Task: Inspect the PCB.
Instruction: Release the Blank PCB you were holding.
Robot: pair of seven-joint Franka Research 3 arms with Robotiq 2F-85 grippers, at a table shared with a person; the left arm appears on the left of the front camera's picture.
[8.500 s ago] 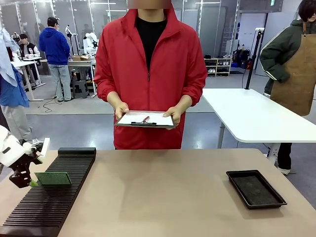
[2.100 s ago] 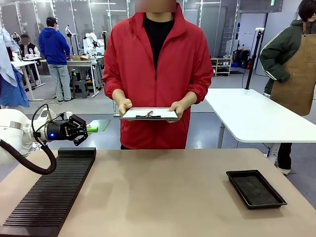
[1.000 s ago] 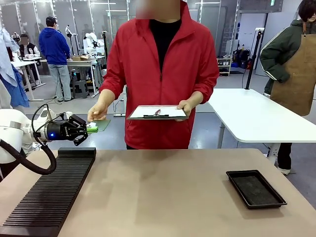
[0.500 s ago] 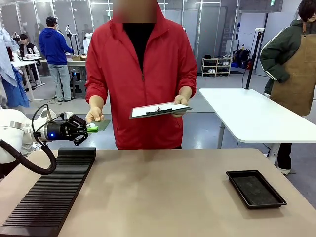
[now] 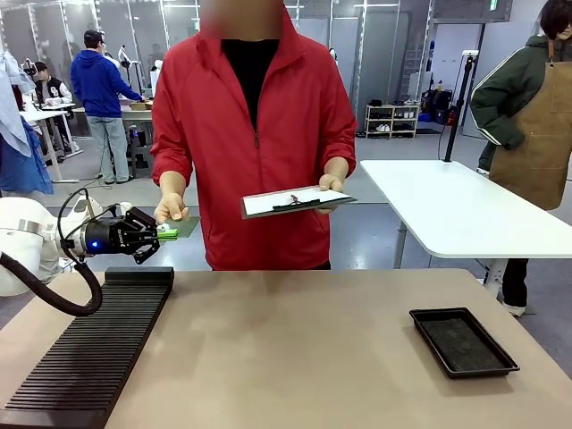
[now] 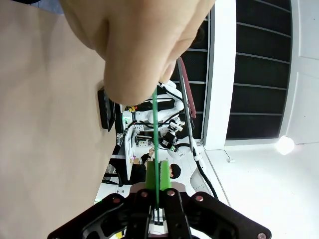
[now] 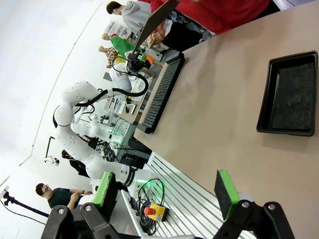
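The PCB [image 5: 185, 225], thin and green, is held out level above the table's far left edge. My left gripper [image 5: 165, 234] is shut on its near end. The person's hand [image 5: 170, 209] pinches the board from above. In the left wrist view the PCB [image 6: 155, 134] shows edge-on as a green line, with the green pads [image 6: 151, 177] pressed on both sides of it by my left gripper [image 6: 157, 183] and the person's hand [image 6: 144, 50] on its far end. My right gripper [image 7: 164, 191] stands open, holding nothing, over the table's near side.
The person in a red jacket holds a white clipboard [image 5: 295, 201] with a pen on it in the other hand. A black slotted rack [image 5: 89, 357] lies at the table's left. A shallow black tray [image 5: 463, 341] sits at the right, also seen as the tray [image 7: 289, 97].
The person has shifted to the left and has put a hand on the PCB. The clipboard has moved to the right and tilted. My left arm has moved up and toward the person.
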